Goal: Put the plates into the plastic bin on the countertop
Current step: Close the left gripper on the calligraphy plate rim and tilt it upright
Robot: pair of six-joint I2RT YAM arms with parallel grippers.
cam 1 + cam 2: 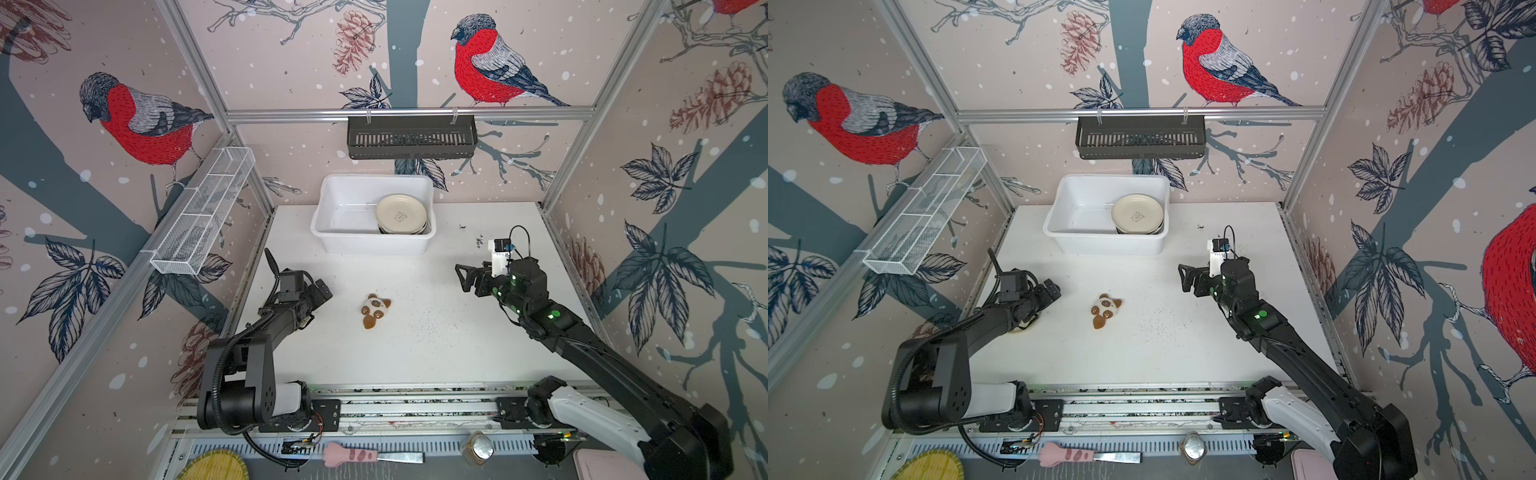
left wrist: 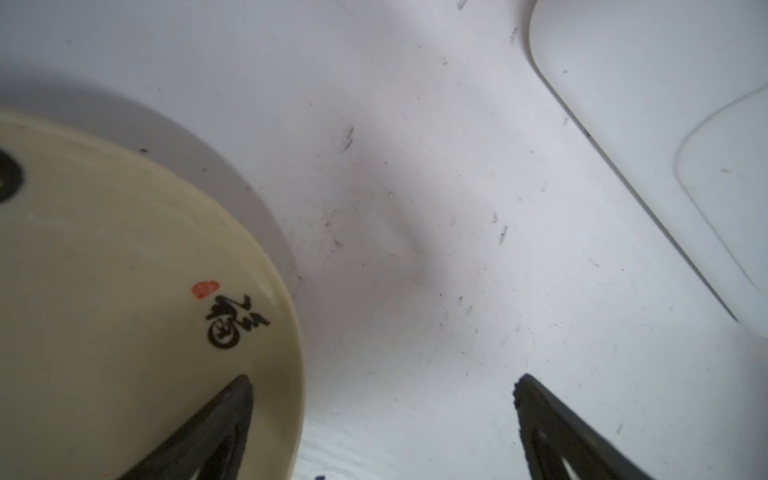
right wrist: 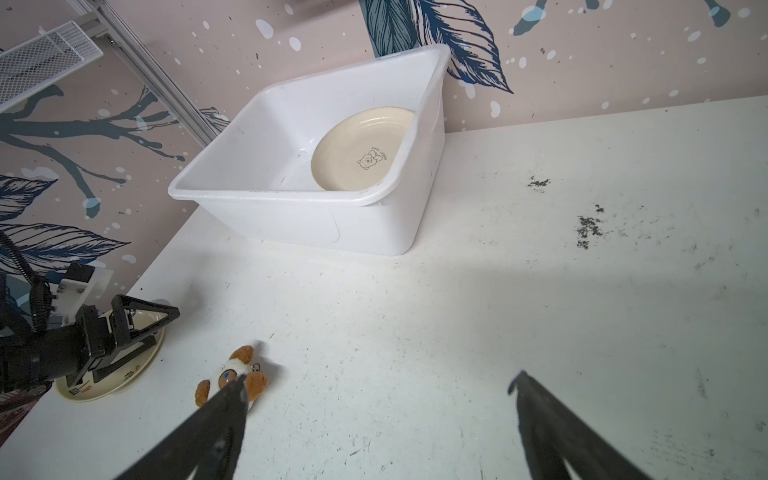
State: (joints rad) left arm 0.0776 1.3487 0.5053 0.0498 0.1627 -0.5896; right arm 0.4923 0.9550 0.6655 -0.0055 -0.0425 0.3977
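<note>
A cream plate [image 2: 124, 270] with black characters and a red seal lies on the countertop [image 1: 415, 353] at the left. My left gripper [image 2: 384, 378] hangs open low over the plate's edge, one finger above the plate, the other above bare countertop. In both top views the arm hides most of this plate [image 1: 1025, 328]. The white plastic bin [image 1: 374, 245] [image 1: 1108, 245] stands at the back. Inside it, at the right end, is a stack of plates with a cream one [image 1: 401, 214] [image 3: 361, 149] on top. My right gripper [image 1: 463, 276] [image 3: 378, 380] hovers open and empty, right of centre.
A small brown-and-white panda toy [image 1: 375, 309] [image 3: 232, 374] lies mid-table between the arms. A dark slotted basket [image 1: 411, 137] hangs on the back rail and a white wire mesh tray [image 1: 203, 212] on the left wall. A pink-handled knife [image 1: 361, 455] lies below the front rail.
</note>
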